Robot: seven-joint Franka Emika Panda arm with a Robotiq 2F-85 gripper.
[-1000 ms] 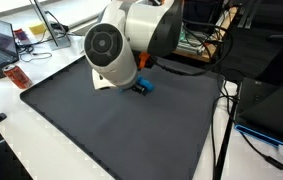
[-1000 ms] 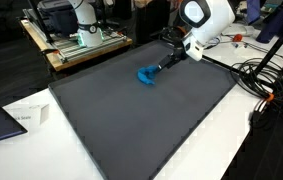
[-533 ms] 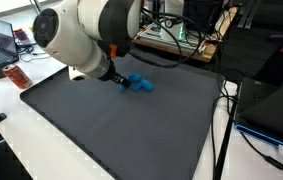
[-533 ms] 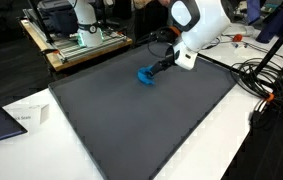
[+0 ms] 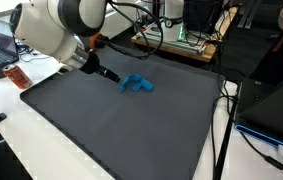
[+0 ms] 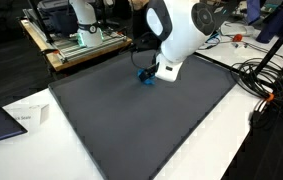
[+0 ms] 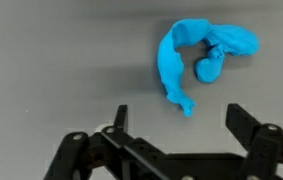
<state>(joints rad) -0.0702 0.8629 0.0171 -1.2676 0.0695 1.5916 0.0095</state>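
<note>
A crumpled bright blue cloth [image 7: 186, 58] lies on the dark grey mat [image 7: 51, 60]. It shows in both exterior views [image 5: 134, 84] [image 6: 146, 79]. My gripper [image 7: 181, 122] hovers just short of the cloth, open, with nothing between its black fingers [image 7: 120, 118]. In an exterior view the gripper [image 5: 109, 76] hangs low over the mat, just left of the cloth and not touching it. In the other exterior view, the gripper shows beside the white wrist [image 6: 176, 35] and hides part of the cloth.
The mat [image 5: 111, 130] covers most of a white table. A laptop [image 5: 1, 42] and an orange object [image 5: 18, 77] lie off its edge. Cables [image 6: 266, 85] run beside it, and a wooden bench with equipment [image 6: 81, 40] stands behind.
The arm has swung sideways across the mat, so the gripper has come off from over the blue cloth to its side. The cloth has not moved and the jaws stay open.
</note>
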